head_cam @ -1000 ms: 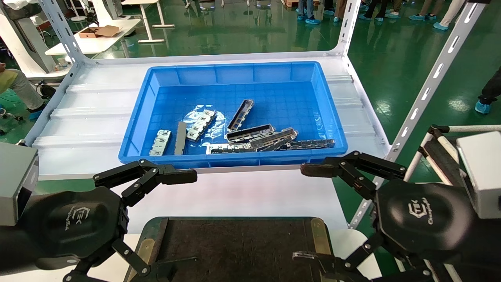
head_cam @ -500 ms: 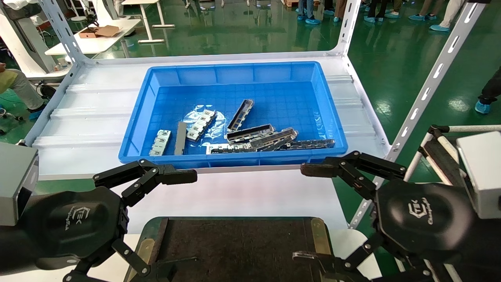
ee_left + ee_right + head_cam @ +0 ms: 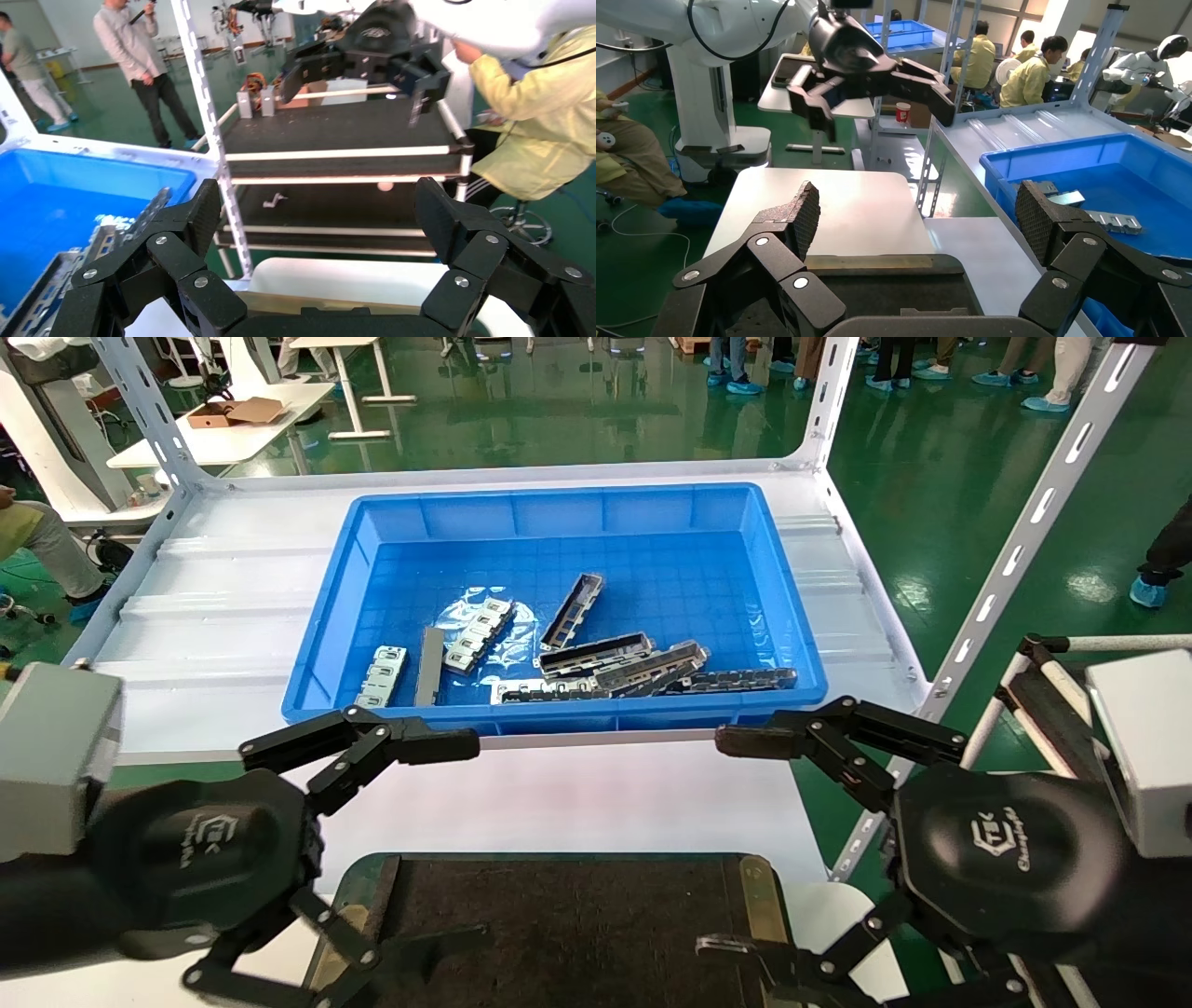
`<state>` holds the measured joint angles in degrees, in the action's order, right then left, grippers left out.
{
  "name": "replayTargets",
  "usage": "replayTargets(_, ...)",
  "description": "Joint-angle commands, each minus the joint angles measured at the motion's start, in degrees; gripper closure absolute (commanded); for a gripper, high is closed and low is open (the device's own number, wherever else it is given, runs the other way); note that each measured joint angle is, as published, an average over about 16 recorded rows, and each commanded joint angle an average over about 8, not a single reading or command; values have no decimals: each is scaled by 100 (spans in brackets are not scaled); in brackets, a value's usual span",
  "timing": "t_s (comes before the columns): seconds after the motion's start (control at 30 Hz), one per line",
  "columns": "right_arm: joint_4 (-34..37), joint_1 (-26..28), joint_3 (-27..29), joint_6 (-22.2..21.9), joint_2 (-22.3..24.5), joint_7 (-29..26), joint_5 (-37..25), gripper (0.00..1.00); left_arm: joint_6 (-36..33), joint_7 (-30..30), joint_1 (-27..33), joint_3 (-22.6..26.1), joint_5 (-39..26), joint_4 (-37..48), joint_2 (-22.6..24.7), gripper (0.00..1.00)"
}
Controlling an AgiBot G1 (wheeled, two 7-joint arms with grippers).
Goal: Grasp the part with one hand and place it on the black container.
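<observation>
Several grey channel parts lie in the blue bin point(image 3: 568, 505): one slanted part point(image 3: 571, 610) lies alone, and others point(image 3: 596, 655) are piled at the bin's near side. The black container point(image 3: 559, 924) with brass side strips sits at the near edge, between my arms. My left gripper point(image 3: 470, 840) is open and empty, over the container's left end. My right gripper point(image 3: 712, 842) is open and empty, over its right end. The wrist views show both open: left point(image 3: 318, 210), right point(image 3: 918, 210). The container also shows in the right wrist view point(image 3: 905, 288).
Short slotted silver plates point(image 3: 380, 674) and a long dark toothed strip point(image 3: 740, 680) also lie in the bin. White rack posts point(image 3: 1024, 533) stand at the right. The white shelf point(image 3: 214, 617) surrounds the bin, and a cart point(image 3: 337, 133) stands beyond the right arm.
My left gripper has shifted a little to the right and forward toward the bin. The right gripper and the parts have not moved.
</observation>
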<state>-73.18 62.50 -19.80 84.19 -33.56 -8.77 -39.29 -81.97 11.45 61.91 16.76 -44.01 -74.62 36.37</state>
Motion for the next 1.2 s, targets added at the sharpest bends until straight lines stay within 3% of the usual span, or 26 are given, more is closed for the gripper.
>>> replayTargets(0.03,1,0,0,0,0,0,0,0,97,16,3,17,-62,-35,30,0)
replayTargets(0.7,1,1,-3,0,1,1,1,0,1995,375,349,548,-1542,-114,985,0)
replayTargets(1.2,1,2,-4,-1,1,2,3,0,3593,562,811,1083,-2945,796,2110,0)
